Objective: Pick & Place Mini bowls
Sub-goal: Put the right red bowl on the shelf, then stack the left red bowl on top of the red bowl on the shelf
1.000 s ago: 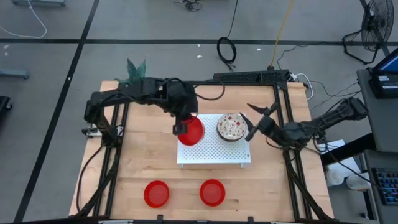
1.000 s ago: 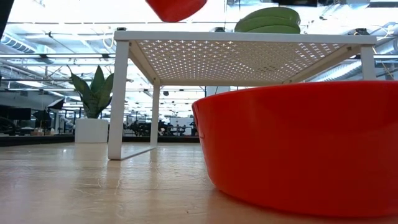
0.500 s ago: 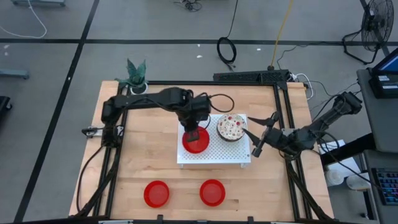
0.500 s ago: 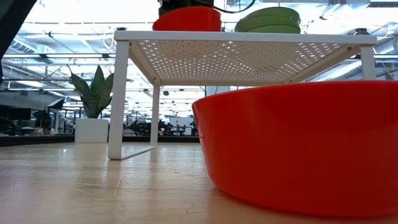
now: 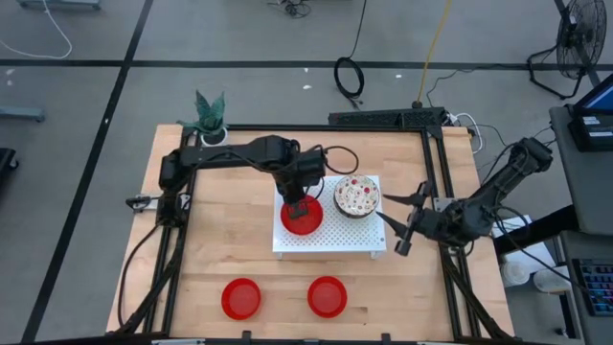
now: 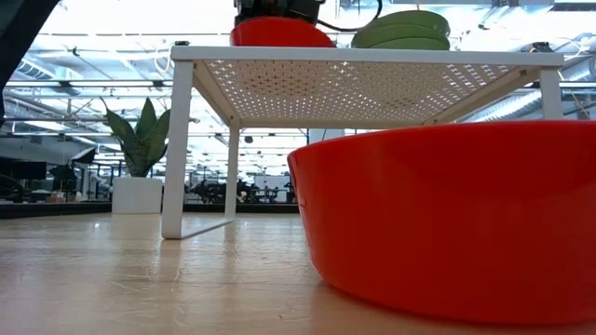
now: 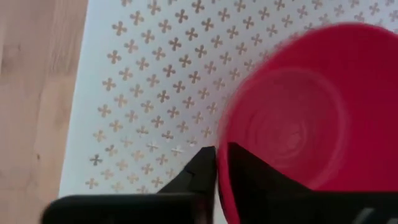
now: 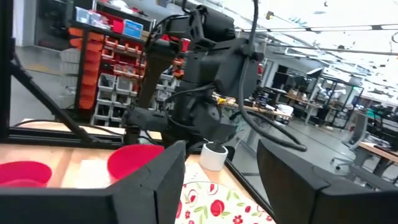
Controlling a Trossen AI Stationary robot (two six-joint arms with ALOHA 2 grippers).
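Resting on the white perforated board, red bowl, rim between left pincer fingers, grip state unclear

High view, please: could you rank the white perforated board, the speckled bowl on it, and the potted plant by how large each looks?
1. White perforated board, plainly the largest.
2. Speckled bowl.
3. Potted plant: it looks about the same size as the bowl, leaves included, so I would not rank those two firmly.
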